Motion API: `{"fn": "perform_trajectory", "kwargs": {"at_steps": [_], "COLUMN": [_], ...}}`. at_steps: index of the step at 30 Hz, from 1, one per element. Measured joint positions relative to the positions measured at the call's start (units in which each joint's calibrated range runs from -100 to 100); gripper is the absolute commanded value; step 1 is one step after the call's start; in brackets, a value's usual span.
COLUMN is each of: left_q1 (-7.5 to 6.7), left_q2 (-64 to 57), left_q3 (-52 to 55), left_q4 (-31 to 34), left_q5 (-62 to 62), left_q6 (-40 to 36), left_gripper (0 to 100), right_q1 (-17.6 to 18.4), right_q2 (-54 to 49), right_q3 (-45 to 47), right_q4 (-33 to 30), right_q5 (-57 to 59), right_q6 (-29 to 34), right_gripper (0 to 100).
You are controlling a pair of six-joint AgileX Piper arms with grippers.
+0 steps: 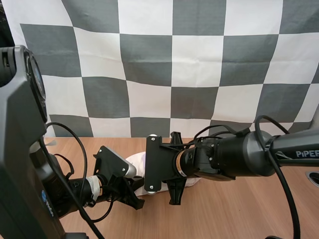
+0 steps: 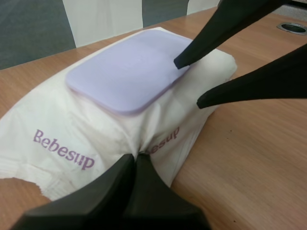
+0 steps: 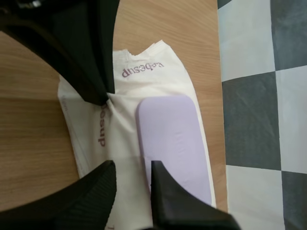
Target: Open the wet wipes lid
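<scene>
Wood-grain surface (image 1: 239,209) carries the pack of wet wipes (image 2: 96,139), which in the high view lies at the lower centre of the frame. On its near side the left end effector (image 2: 136,158) is pressed together on a fold of the soft white pack, pinching it. The right end effector (image 3: 133,167) stands spread, one finger at the edge of the lilac lid (image 2: 124,72) and the other just beside the lid, over the pack. The lid lies flat and closed. To do this step well, the right fingertip probably needs to hook under the lid's lip rather than slide across it. It should then lift in an arc while the left grip holds firm. With a loose hold, the soft pack would likely rise with the lid.
</scene>
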Motion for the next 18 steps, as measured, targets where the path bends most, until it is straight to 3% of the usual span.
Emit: {"fn": "perform_trajectory", "kwargs": {"at_steps": [11,18], "left_q1": [0.00,0.00], "left_q2": [0.00,0.00], "left_q3": [0.00,0.00], "left_q4": [0.12,0.12], "left_q5": [0.00,0.17], "left_q6": [0.00,0.00], "left_gripper": [0,0], "right_q1": [-1.50,-2.10], "right_q2": [5.23,5.35], "right_q3": [-3.95,-3.99], "right_q4": [-0.62,0.63], "right_q5": [3.44,-0.90], "right_q6": [0.32,0.32], "right_gripper": [41,37]}}
